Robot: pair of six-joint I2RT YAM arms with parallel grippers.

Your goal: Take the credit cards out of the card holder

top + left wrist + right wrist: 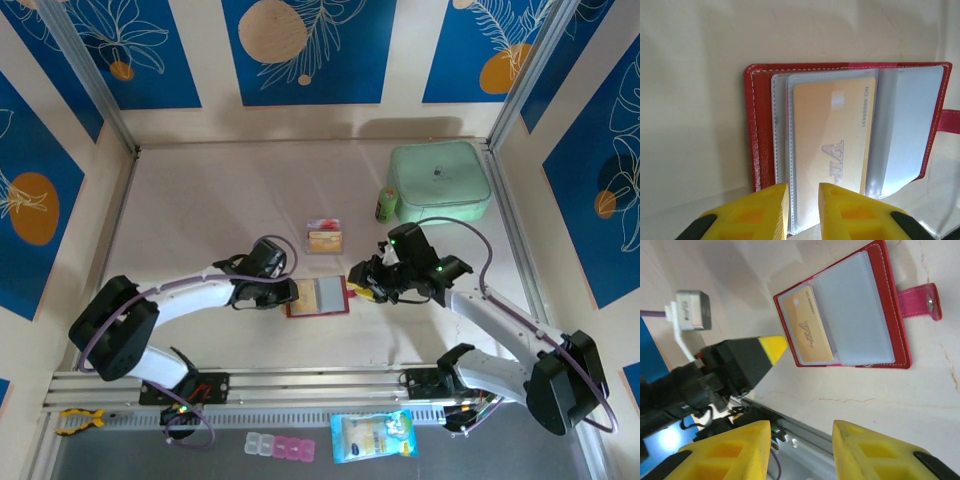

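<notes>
The card holder point(318, 297) lies open on the table point(200, 220) between the arms, one orange-yellow card point(832, 150) left in its clear sleeve point(789, 130); removed credit cards point(325, 240) lie just beyond. The left gripper point(803, 210), narrowly apart, straddles the sleeve's edge; the right gripper point(802, 450) hangs apart, empty. Likely one extraction remains.

The pale table point(200, 200) carries an open red wallet point(318, 297) at its middle, a few cards point(324, 238) just beyond it, and (far right) a mint-green case point(440, 180) with a small bottle point(386, 205) beside it.
</notes>
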